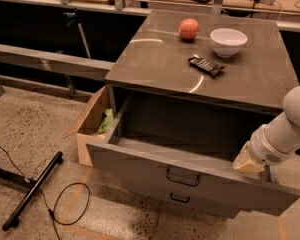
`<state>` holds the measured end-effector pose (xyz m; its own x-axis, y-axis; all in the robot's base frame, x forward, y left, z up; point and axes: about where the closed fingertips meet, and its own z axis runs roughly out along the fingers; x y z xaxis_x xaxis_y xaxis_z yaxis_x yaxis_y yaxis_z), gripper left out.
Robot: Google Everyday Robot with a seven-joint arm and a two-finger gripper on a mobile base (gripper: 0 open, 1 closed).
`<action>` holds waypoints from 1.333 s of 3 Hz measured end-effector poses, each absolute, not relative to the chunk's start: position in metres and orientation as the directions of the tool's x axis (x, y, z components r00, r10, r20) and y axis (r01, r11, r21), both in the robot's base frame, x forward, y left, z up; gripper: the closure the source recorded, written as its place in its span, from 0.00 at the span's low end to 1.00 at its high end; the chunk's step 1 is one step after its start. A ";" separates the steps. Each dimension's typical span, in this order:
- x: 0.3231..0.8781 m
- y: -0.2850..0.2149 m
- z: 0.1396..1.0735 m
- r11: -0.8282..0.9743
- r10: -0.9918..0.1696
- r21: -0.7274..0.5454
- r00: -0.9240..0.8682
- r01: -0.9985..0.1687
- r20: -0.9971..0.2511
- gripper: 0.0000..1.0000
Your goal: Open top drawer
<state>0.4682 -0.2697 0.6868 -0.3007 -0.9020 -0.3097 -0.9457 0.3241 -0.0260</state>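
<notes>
The top drawer (155, 166) of the grey cabinet stands pulled far out, its plain grey inside showing. Its small black bail handle (182, 177) sits at the centre of the front. A shallower drawer with a like handle (180, 199) shows just below. My arm comes in from the right, and the gripper (250, 161) is at the drawer's right side, over its top edge near the front corner. The gripper is apart from the handle, well to its right.
On the cabinet top (155, 59) lie a red apple (188, 29), a white bowl (228, 42) and a dark snack packet (206, 66). A cardboard box (92, 126) with green contents stands left of the cabinet. A black stand leg (32, 191) and cable (70, 204) lie on the floor at left.
</notes>
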 end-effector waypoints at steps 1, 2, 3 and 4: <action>0.460 -0.266 0.676 0.300 -0.903 0.059 -0.303 -0.952 -0.305 1.00; 0.450 -0.264 0.672 0.285 -0.905 0.113 -0.306 -0.952 -0.297 1.00; 0.450 -0.264 0.673 0.285 -0.905 0.114 -0.306 -0.952 -0.297 1.00; 0.420 -0.259 0.670 0.269 -0.905 0.200 -0.318 -0.942 -0.282 1.00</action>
<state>0.4197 -0.2587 0.6703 -0.3183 -0.9049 -0.2825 -0.9421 0.2689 0.2001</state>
